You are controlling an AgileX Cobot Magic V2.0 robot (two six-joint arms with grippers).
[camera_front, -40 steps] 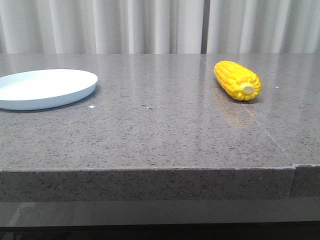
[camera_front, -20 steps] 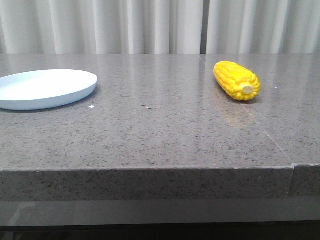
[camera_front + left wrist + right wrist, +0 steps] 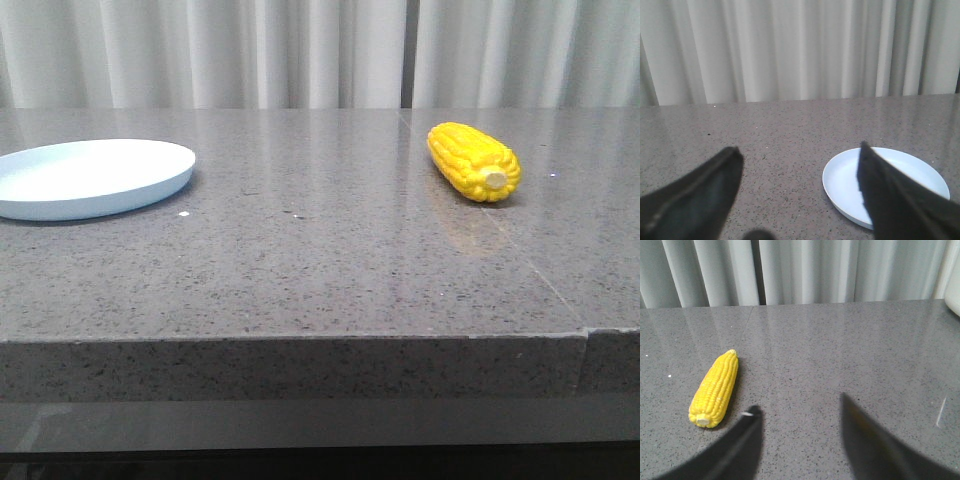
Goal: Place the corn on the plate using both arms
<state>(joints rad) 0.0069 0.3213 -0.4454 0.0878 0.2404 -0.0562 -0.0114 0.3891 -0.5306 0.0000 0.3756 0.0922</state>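
The yellow corn lies on the grey stone table at the right, its pale stub end toward the front. It also shows in the right wrist view, beside my right gripper, which is open and empty with the cob outside its jaws. The pale blue-white plate sits at the far left of the table, empty. In the left wrist view the plate lies partly behind one finger of my left gripper, which is open and empty. Neither arm shows in the front view.
The grey speckled table has a front edge close to the camera and a seam running back on the right. White curtains hang behind it. A pale object shows at the right wrist view's edge.
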